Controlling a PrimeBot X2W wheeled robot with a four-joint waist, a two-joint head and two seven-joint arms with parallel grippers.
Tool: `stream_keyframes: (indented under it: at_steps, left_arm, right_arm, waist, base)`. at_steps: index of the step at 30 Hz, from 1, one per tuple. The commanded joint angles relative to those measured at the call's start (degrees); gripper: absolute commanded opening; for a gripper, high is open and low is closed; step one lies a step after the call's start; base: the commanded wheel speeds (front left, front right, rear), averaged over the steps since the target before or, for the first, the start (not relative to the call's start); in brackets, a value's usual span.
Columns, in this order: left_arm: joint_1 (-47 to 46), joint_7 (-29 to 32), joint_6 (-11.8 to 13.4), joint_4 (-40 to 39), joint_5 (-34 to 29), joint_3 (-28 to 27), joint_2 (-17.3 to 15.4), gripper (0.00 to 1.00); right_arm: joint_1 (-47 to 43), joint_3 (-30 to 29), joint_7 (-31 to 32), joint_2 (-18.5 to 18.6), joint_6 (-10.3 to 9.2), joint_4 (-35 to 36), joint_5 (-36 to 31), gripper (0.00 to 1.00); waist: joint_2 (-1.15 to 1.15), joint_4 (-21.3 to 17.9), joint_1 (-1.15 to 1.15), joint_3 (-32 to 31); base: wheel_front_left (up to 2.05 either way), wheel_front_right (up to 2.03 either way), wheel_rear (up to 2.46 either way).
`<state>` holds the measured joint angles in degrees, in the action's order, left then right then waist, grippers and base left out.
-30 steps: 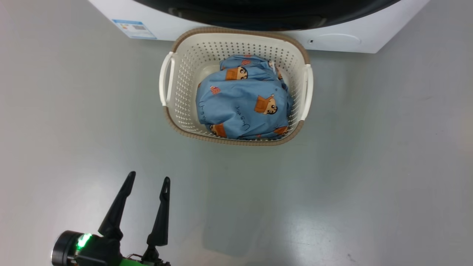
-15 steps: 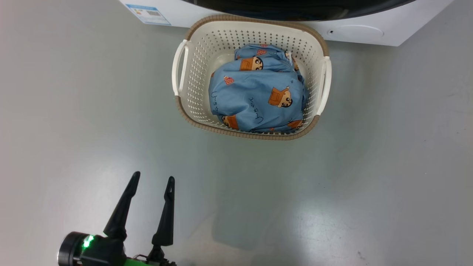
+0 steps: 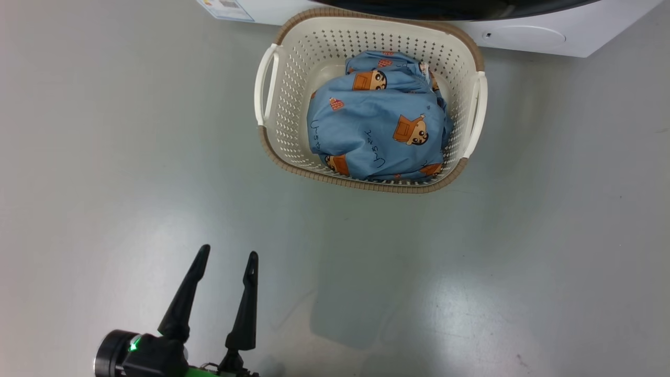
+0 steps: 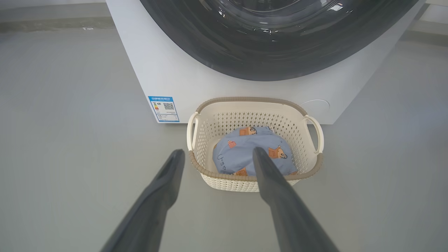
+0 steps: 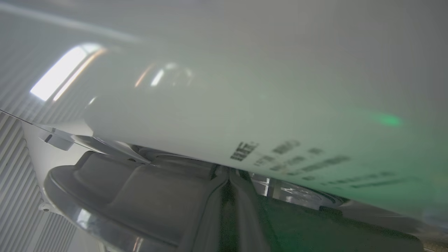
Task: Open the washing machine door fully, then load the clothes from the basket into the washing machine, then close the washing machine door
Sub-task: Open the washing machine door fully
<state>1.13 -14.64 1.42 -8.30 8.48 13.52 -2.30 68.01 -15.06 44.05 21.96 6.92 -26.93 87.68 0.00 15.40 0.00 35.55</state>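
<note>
Looking down from the head view, you get only a thin strip of the washing machine (image 3: 602,31) along the top edge, and of the washing machine door (image 3: 445,6) just a sliver of black rim. In the left wrist view the door (image 4: 273,52) fills the top centre with its upper part cut off, and you cannot tell whether it is latched or ajar. The right wrist view is close and blurred: a white curved surface (image 5: 245,105) with smeared dark print lies across the frame, with grey moulded shapes (image 5: 140,196) below that are hard to name.

The basket (image 3: 293,104) stands on the grey floor (image 3: 104,157) right against the machine's front, in the upper centre of the head view. The clothes (image 3: 377,125) are bundled inside it. A blue label sticker (image 4: 165,109) sits low on the machine's front, left of the basket in the left wrist view.

Your left arm enters at the lower left of the head view, well apart from the basket, with its fingers pointing up the frame. The left gripper (image 3: 229,252) is spread wide and holds nothing, over bare floor. The right gripper (image 5: 230,178) rises at the bottom centre of its own view, both fingers pressed together and the tips tucked under the white surface. You cannot tell whether anything is pinched between them.
</note>
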Motion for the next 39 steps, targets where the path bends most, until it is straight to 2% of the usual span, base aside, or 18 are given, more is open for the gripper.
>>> stream_keyframes:
  at_steps: [1,10,17,39]
  left_arm:
    - [-0.42,-0.36,0.73,-1.13,0.74,-1.74,-0.58,1.0]
    - [-1.63,-0.36,1.33,-0.81,1.17,-2.44,-0.58,1.0]
    - [-3.16,-0.36,0.75,-0.38,1.2,-3.09,-0.58,1.0]
    - [-5.83,-0.36,0.11,2.57,3.55,-4.3,-0.58,1.0]
  right_arm:
    - [0.93,1.33,0.9,-0.41,0.57,1.37,-1.0,0.0]
    - [0.3,3.4,1.73,-1.63,0.57,1.66,-1.07,0.0]
    - [-2.79,4.83,1.97,-2.69,0.57,2.37,-1.18,0.0]
    - [-16.31,11.3,3.48,-8.1,0.57,6.1,-0.78,0.0]
  waist:
    - [0.0,0.19,0.0,0.06]
    - [0.0,-0.66,0.0,-1.28]
    - [0.0,-1.82,0.0,-3.81]
    - [0.0,-5.6,0.0,-13.66]
  base:
    - [0.0,0.0,0.0]
    - [0.0,0.0,0.0]
    - [0.0,0.0,0.0]
    - [0.0,0.0,0.0]
